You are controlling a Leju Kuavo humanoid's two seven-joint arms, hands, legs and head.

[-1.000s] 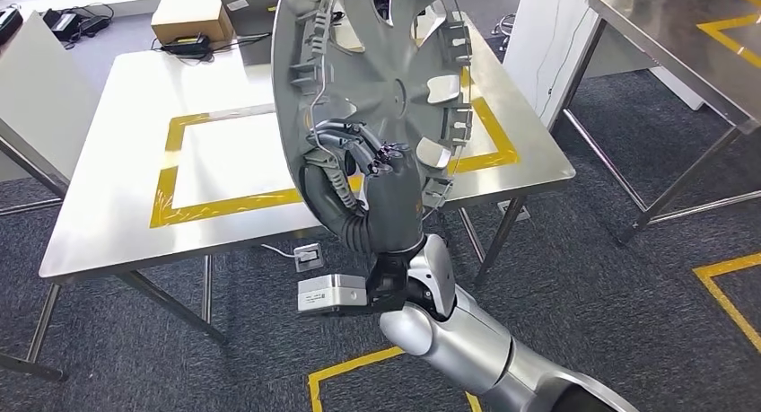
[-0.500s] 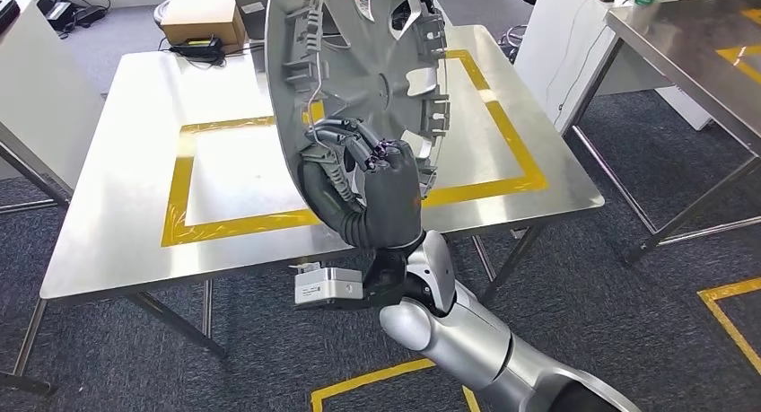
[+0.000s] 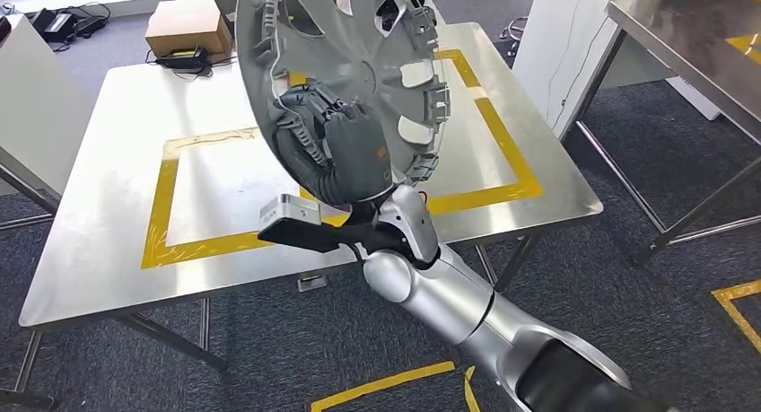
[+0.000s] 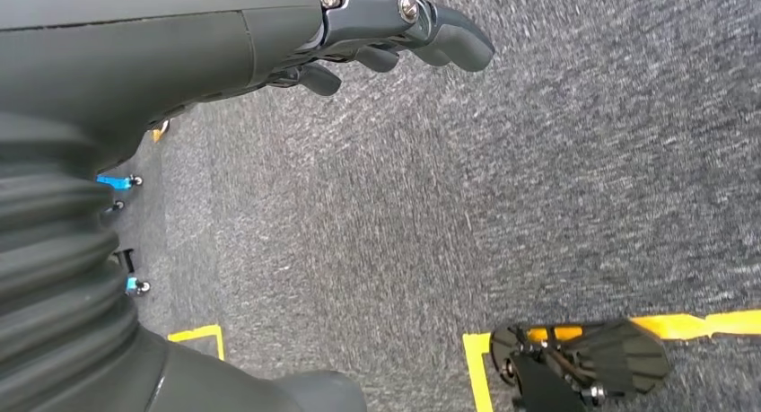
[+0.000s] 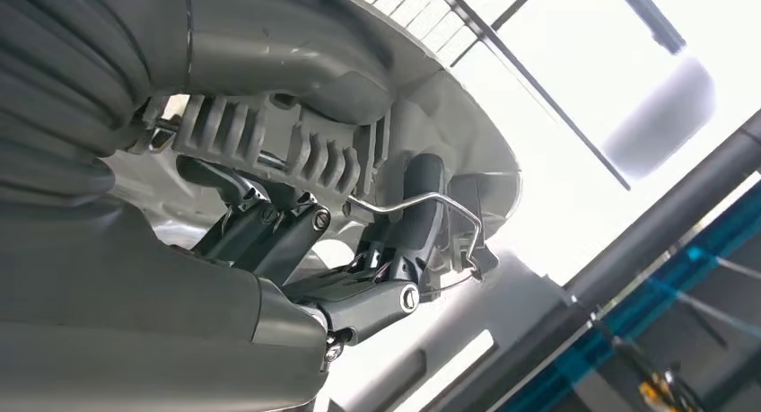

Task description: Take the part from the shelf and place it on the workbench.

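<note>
The part is a large grey plastic wheel cover (image 3: 359, 62) with clips and a wire ring on its inner face. My right hand (image 3: 345, 152) grips its lower rim and holds it nearly upright over the steel workbench (image 3: 99, 250), above the yellow-taped rectangle (image 3: 160, 214). In the right wrist view my fingers (image 5: 377, 295) hook the rim of the wheel cover (image 5: 296, 80) beside the wire ring. My left hand (image 4: 377, 35) hangs over grey carpet with its fingers loosely curled, holding nothing.
A cardboard box (image 3: 188, 21) and black cables lie behind the workbench. A second steel table (image 3: 700, 44) stands at the right, with a white panel (image 3: 556, 44) between the two. Yellow floor tape (image 3: 386, 385) marks the carpet near me.
The whole view shifted as I came closer to the workbench. My right arm has reached forward and left, carrying the wheel cover further over the table and the taped rectangle.
</note>
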